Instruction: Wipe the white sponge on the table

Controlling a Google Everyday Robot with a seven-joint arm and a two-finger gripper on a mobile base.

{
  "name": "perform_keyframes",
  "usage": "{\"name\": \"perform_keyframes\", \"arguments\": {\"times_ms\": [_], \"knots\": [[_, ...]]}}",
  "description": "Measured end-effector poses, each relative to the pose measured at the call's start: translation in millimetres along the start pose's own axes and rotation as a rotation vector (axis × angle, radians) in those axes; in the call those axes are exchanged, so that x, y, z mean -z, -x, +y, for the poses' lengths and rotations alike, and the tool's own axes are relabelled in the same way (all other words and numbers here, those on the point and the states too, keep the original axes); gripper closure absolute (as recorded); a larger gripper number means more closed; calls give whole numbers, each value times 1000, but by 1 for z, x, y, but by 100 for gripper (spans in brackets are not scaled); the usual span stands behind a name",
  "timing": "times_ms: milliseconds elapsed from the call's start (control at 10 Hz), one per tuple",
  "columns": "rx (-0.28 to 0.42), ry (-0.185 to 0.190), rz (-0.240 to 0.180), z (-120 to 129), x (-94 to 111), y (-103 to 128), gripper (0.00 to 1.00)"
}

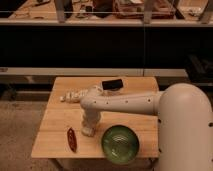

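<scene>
A small pale lumpy object (70, 96), possibly the white sponge, lies near the left far edge of the wooden table (55, 120). My white arm reaches in from the right and bends down. The gripper (88, 131) points down at the table's front middle, its pale tip at or on the wood. It stands well in front of the pale object, between a dark red item and a green bowl. Whether anything is under its tip is hidden.
A green bowl (120, 144) sits at the front, just right of the gripper. A narrow dark red item (72, 139) lies at the front left. A black rectangular object (112, 85) lies at the back. Dark shelving stands behind the table.
</scene>
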Motion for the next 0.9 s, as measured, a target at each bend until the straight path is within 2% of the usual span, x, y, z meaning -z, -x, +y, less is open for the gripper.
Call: {"name": "perform_keyframes", "arguments": {"times_ms": [200,400,500,700,900], "knots": [[-59,20,28,28,4,-23,62],[-106,38,52,40,5,-49,62],[-122,56,63,37,4,-64,62],[-140,61,79,20,1,-85,62],[-137,58,83,-5,-3,-94,62]]}}
